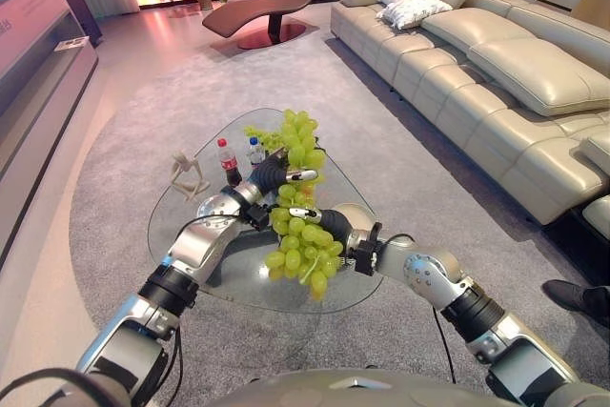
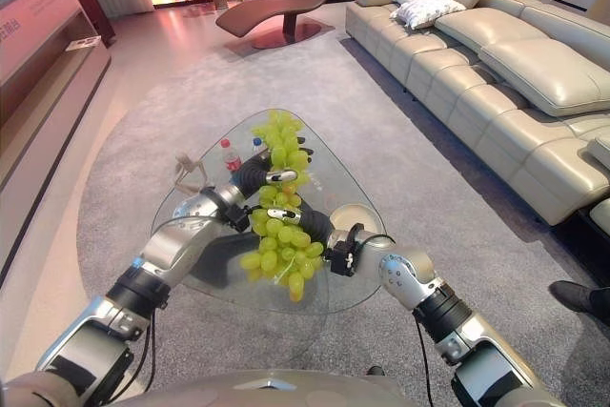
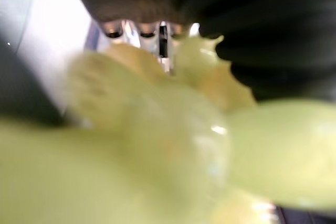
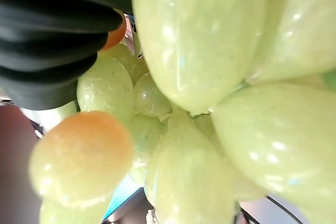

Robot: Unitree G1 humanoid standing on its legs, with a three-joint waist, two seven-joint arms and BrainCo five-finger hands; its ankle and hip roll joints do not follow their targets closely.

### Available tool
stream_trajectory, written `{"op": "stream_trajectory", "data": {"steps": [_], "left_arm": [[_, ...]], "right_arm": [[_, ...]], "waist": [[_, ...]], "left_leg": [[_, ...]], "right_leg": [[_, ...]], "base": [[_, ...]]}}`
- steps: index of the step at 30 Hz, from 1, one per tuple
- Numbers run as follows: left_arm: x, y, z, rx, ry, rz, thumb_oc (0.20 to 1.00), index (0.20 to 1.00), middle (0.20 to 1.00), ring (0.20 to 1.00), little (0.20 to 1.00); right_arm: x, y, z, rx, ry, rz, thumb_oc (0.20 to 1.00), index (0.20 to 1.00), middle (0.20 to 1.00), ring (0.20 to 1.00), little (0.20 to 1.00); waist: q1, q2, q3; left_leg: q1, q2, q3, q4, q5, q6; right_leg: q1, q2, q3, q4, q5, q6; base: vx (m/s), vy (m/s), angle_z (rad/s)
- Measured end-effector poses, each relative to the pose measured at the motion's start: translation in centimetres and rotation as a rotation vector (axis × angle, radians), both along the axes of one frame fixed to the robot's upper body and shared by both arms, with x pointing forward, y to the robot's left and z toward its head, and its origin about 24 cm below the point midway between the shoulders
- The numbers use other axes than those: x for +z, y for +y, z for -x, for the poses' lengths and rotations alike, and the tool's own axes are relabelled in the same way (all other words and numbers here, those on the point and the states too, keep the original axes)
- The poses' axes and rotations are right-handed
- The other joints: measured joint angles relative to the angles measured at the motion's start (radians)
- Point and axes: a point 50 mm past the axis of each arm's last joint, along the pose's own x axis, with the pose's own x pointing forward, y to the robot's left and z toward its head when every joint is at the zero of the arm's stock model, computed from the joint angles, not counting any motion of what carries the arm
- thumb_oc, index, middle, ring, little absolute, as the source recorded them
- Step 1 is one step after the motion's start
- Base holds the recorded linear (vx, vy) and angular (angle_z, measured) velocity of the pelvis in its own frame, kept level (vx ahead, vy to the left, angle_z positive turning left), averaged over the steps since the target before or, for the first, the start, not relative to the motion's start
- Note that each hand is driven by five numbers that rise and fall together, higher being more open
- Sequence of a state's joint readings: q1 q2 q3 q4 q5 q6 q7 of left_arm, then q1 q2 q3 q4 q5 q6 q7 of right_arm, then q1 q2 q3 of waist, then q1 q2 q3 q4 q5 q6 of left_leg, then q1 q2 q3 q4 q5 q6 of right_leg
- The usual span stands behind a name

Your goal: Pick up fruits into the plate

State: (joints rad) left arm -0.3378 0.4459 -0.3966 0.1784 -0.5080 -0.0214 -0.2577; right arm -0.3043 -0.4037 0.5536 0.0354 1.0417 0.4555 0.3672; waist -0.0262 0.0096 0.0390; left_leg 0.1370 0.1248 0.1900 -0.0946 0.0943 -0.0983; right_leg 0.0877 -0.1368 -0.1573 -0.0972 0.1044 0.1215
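Note:
A big bunch of green grapes (image 1: 303,235) hangs above the glass table (image 1: 181,212), held by my right hand as the left lets go. My left hand (image 1: 270,176) is letting go of the upper part of the bunch, with a silver finger (image 1: 301,176) curled across the grapes. My right hand (image 1: 333,227) holds the lower part from the right, its finger (image 1: 306,213) pressed into the cluster. The grapes (image 3: 157,150) sit right against the left wrist camera, and grapes (image 4: 210,51) crowd the right wrist view too. A pale round plate (image 2: 363,215) lies on the table, partly hidden behind my right wrist.
Two small bottles (image 1: 229,161) (image 1: 254,150) and a pale figurine (image 1: 189,176) stand on the table's far left. A beige sofa (image 1: 496,73) runs along the right, with a lounge chair (image 1: 276,7) beyond. A person's shoe (image 1: 577,297) rests at the right edge.

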Motion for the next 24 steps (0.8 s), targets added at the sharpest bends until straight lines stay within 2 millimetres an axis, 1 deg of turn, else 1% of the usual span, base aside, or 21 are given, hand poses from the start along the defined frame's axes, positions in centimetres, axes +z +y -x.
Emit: {"op": "stream_trajectory", "data": {"steps": [2, 3, 4, 6, 7, 8, 9, 10, 11, 15, 17, 19, 20, 21, 22, 24], "left_arm": [[-1.0, 1.4, 0.6, 0.047, 0.048, 0.060, 1.000, 1.000, 1.000, 1.000, 1.000], [-1.0, 1.4, 0.6, 0.047, 0.048, 0.060, 1.000, 1.000, 1.000, 1.000, 1.000], [-3.3, 3.2, 1.8, 0.114, 0.142, 0.092, 1.000, 1.000, 1.000, 1.000, 1.000], [-5.7, 4.8, 3.2, 0.169, 0.235, 0.092, 1.000, 1.000, 1.000, 1.000, 1.000], [-7.8, 5.8, 4.5, 0.206, 0.320, 0.074, 1.000, 1.000, 1.000, 1.000, 1.000], [-8.7, 6.2, 5.0, 0.219, 0.356, 0.067, 1.000, 1.000, 1.000, 1.000, 1.000], [-10.3, 6.9, 6.2, 0.236, 0.426, 0.057, 1.000, 1.000, 1.000, 1.000, 1.000], [-10.3, 6.9, 6.2, 0.236, 0.426, 0.057, 1.000, 1.000, 1.000, 1.000, 1.000], [-11.6, 7.5, 7.1, 0.250, 0.485, 0.050, 1.000, 1.000, 1.000, 1.000, 1.000], [-13.3, 8.6, 8.6, 0.294, 0.541, 0.053, 1.000, 1.000, 1.000, 1.000, 1.000], [-14.2, 9.5, 9.1, 0.343, 0.576, 0.053, 1.000, 1.000, 1.000, 1.000, 1.000], [-15.1, 10.0, 9.6, 0.387, 0.615, 0.042, 1.000, 1.000, 1.000, 1.000, 1.000], [-15.9, 10.2, 9.9, 0.431, 0.651, 0.043, 1.000, 1.000, 1.000, 1.000, 1.000], [-16.3, 10.3, 10.1, 0.467, 0.668, 0.043, 1.000, 1.000, 1.000, 1.000, 1.000], [-16.4, 10.4, 10.2, 0.487, 0.674, 0.035, 1.000, 1.000, 1.000, 1.000, 1.000], [-16.9, 11.1, 10.3, 0.564, 0.702, -0.007, 1.000, 1.000, 1.000, 1.000, 1.000]], "right_arm": [[0.0, -1.1, -0.3, -0.069, -0.006, -0.029, 0.200, 0.200, 0.200, 0.200, 0.200], [0.0, -1.1, -0.3, -0.069, -0.006, -0.029, 0.200, 0.200, 0.200, 0.200, 0.200], [0.2, -2.9, -0.9, -0.168, -0.022, -0.053, 0.200, 0.200, 0.200, 0.200, 0.200], [0.4, -4.3, -1.3, -0.234, -0.037, -0.059, 0.200, 0.200, 0.200, 0.200, 0.200], [0.7, -5.2, -1.7, -0.278, -0.053, -0.050, 0.200, 0.200, 0.200, 0.200, 0.200], [0.8, -5.6, -1.8, -0.293, -0.062, -0.048, 0.200, 0.200, 0.200, 0.200, 0.200], [0.9, -6.3, -2.1, -0.325, -0.069, -0.043, 0.200, 0.200, 0.200, 0.200, 0.200], [0.9, -6.3, -2.1, -0.325, -0.069, -0.043, 0.200, 0.200, 0.200, 0.200, 0.200], [0.7, -7.1, -2.4, -0.371, -0.053, -0.045, 0.200, 0.200, 0.200, 0.200, 0.200], [-0.3, -8.6, -3.0, -0.462, -0.014, -0.035, 0.200, 0.200, 0.200, 0.200, 0.200], [-0.7, -9.9, -3.6, -0.532, 0.002, -0.022, 0.200, 0.200, 0.200, 0.200, 0.200], [-1.1, -11.0, -4.2, -0.593, 0.018, -0.004, 0.200, 0.200, 0.200, 0.200, 0.200], [-1.5, -11.9, -4.7, -0.634, 0.034, 0.017, 0.200, 0.200, 0.200, 0.200, 0.200], [-1.7, -12.6, -5.0, -0.669, 0.046, 0.039, 0.200, 0.200, 0.200, 0.200, 0.200], [-1.7, -13.4, -5.2, -0.701, 0.052, 0.060, 0.200, 0.200, 0.200, 0.200, 0.200], [-1.4, -15.3, -6.4, -0.771, 0.057, 0.113, 0.200, 0.200, 0.200, 0.200, 0.200]], "waist": [[0.004, 0.000, 0.001], [0.004, 0.000, 0.001], [0.004, 0.001, 0.014], [0.004, 0.000, 0.026], [0.006, -0.001, 0.043], [0.011, -0.001, 0.053], [0.017, -0.001, 0.067], [0.017, -0.001, 0.067], [0.028, -0.001, 0.075], [0.031, 0.000, 0.102], [0.038, 0.000, 0.127], [0.040, 0.003, 0.149], [0.040, 0.006, 0.158], [0.042, 0.007, 0.174], [0.052, 0.008, 0.200], [0.056, 0.015, 0.231]], "left_leg": [[-0.016, 0.001, -0.006, 0.000, -0.001, -0.001], [-0.016, 0.001, -0.006, 0.000, -0.001, -0.001], [-0.023, -0.001, -0.014, 0.000, 0.003, 0.003], [-0.027, -0.002, -0.019, 0.000, 0.003, 0.004], [-0.028, -0.002, -0.020, 0.000, 0.003, 0.004], [-0.028, -0.003, -0.020, 0.000, 0.003, 0.004], [-0.030, -0.002, -0.020, 0.001, 0.003, 0.004], [-0.030, -0.002, -0.020, 0.001, 0.003, 0.004], [-0.042, -0.003, -0.023, 0.000, 0.004, 0.003], [-0.053, -0.005, -0.031, 0.002, 0.007, 0.000], [-0.079, -0.005, -0.035, 0.005, 0.014, 0.000], [-0.097, -0.005, -0.042, 0.005, 0.021, 0.000], [-0.111, -0.005, -0.049, 0.005, 0.024, 0.000], [-0.115, -0.004, -0.049, 0.005, 0.026, 0.000], [-0.116, -0.002, -0.049, 0.006, 0.028, -0.002], [-0.162, -0.002, -0.060, 0.006, 0.036, -0.001]], "right_leg": [[-0.012, -0.003, -0.008, 0.000, -0.001, 0.000], [-0.012, -0.003, -0.008, 0.000, -0.001, 0.000], [-0.013, -0.007, -0.016, 0.000, 0.000, 0.001], [-0.014, -0.008, -0.019, 0.000, 0.001, 0.003], [-0.014, -0.007, -0.019, 0.000, 0.001, 0.004], [-0.014, -0.007, -0.020, 0.000, 0.001, 0.004], [-0.017, -0.006, -0.020, 0.000, 0.000, 0.004], [-0.017, -0.006, -0.020, 0.000, 0.000, 0.004], [-0.027, -0.005, -0.022, 0.000, 0.000, 0.004], [-0.033, -0.005, -0.030, 0.000, 0.003, 0.001], [-0.057, -0.004, -0.036, 0.000, 0.004, 0.001], [-0.070, -0.003, -0.042, 0.000, 0.007, -0.002], [-0.081, -0.002, -0.045, 0.000, 0.007, -0.002], [-0.086, -0.001, -0.046, 0.000, 0.009, -0.004], [-0.086, 0.001, -0.046, 0.000, 0.010, -0.005], [-0.124, 0.002, -0.051, 0.002, 0.015, -0.006]], "base": [[0.00, 0.005, 0.07], [-0.01, 0.004, 0.11], [-0.01, 0.001, 0.11], [-0.02, 0.007, 0.10], [-0.03, 0.010, 0.03], [-0.04, 0.019, 0.01], [0.00, 0.000, 0.00], [-0.03, 0.017, 0.03], [-0.04, 0.013, 0.06], [-0.05, 0.013, 0.06], [-0.11, 0.008, 0.04], [-0.08, 0.003, 0.08], [-0.08, -0.005, 0.10], [-0.11, -0.006, 0.06], [-0.13, -0.006, 0.06], [-0.11, 0.000, 0.09]]}}
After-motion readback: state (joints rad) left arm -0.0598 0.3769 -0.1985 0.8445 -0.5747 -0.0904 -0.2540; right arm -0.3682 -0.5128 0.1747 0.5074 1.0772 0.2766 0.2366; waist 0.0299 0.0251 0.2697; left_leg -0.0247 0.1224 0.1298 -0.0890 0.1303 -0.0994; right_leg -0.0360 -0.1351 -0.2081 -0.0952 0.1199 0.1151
